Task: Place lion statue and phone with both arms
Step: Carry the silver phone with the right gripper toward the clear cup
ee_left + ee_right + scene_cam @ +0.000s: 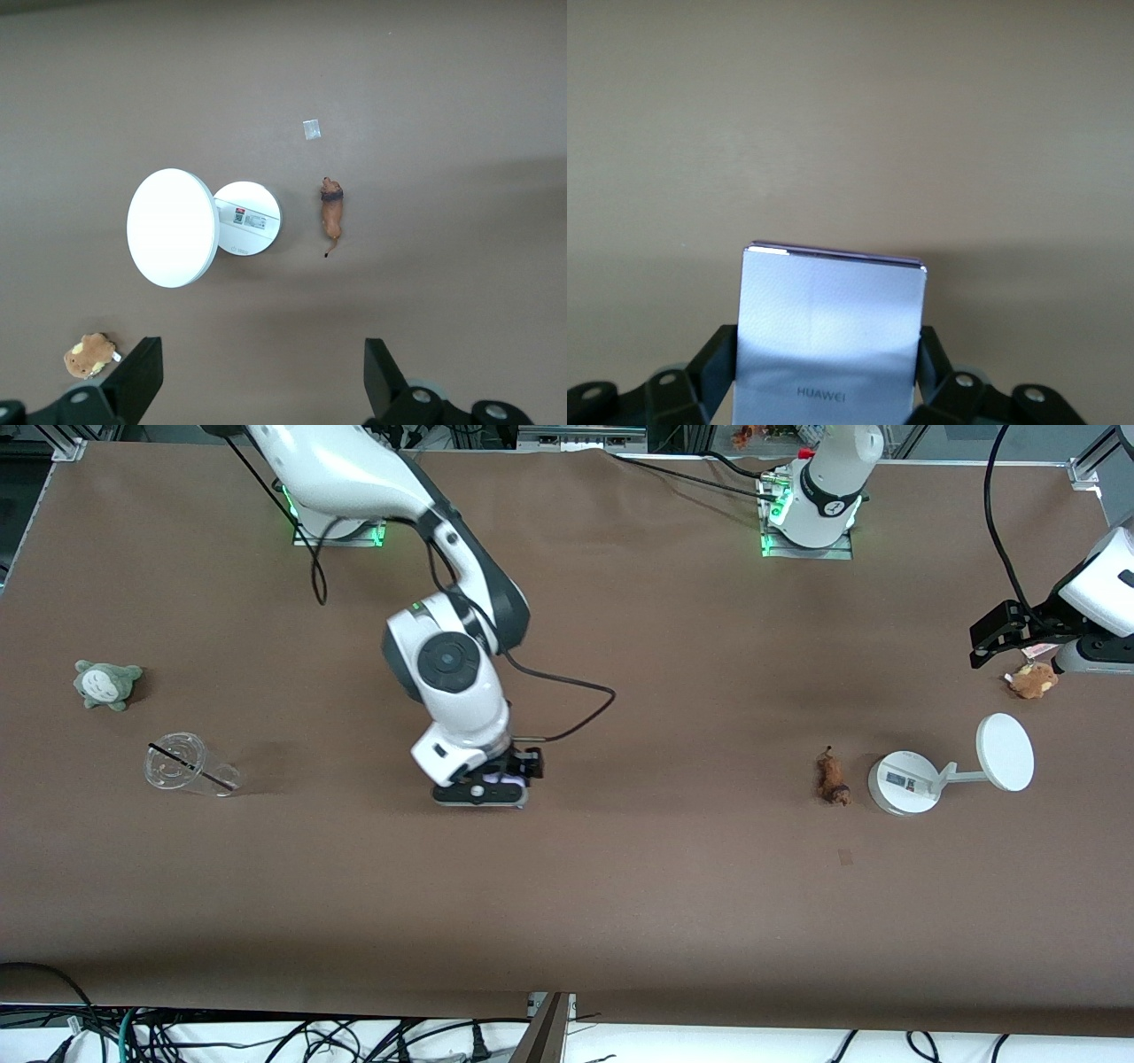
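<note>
The lion statue (833, 778) lies on the brown table beside the white stand's round base (902, 782); it also shows in the left wrist view (332, 212). My right gripper (503, 778) is shut on the phone (833, 328), a pale lavender-white slab marked HUAWEI, with a finger on each long side (826, 354). It holds the phone low over the middle of the table; only a sliver of the phone (507, 781) shows in the front view. My left gripper (992, 642) is open and empty (263, 359), up over the left arm's end of the table, near the fuzzy brown plush.
The white stand's disc (1005, 752) sits beside its base (248, 217). A fuzzy brown plush (1032, 680) lies near the left gripper. A grey-green plush (108, 684) and a tipped clear cup with a straw (186, 766) lie toward the right arm's end. A small scrap (845, 856) lies near the lion.
</note>
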Motion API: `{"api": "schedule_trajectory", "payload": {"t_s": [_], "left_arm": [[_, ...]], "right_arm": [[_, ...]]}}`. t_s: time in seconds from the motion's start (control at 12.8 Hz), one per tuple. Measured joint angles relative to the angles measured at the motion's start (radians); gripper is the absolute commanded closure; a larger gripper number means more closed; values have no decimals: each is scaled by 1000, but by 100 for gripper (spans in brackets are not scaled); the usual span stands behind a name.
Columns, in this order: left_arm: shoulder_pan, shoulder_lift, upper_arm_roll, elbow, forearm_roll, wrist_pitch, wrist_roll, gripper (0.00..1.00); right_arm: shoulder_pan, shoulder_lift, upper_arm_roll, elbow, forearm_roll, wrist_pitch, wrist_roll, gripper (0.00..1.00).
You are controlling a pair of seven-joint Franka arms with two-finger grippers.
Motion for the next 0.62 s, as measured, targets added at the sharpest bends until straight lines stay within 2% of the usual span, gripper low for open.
{"api": "schedule_trajectory", "payload": {"t_s": [0.31, 0.62], "left_arm": [[3, 2, 2, 7, 0, -33, 0, 0], [4, 6, 2, 8, 0, -45, 0, 0]], "right_arm": [[1, -176, -73, -3, -6, -311, -32, 100], [-1, -273, -213, -14, -4, -443, -252, 100]]}}
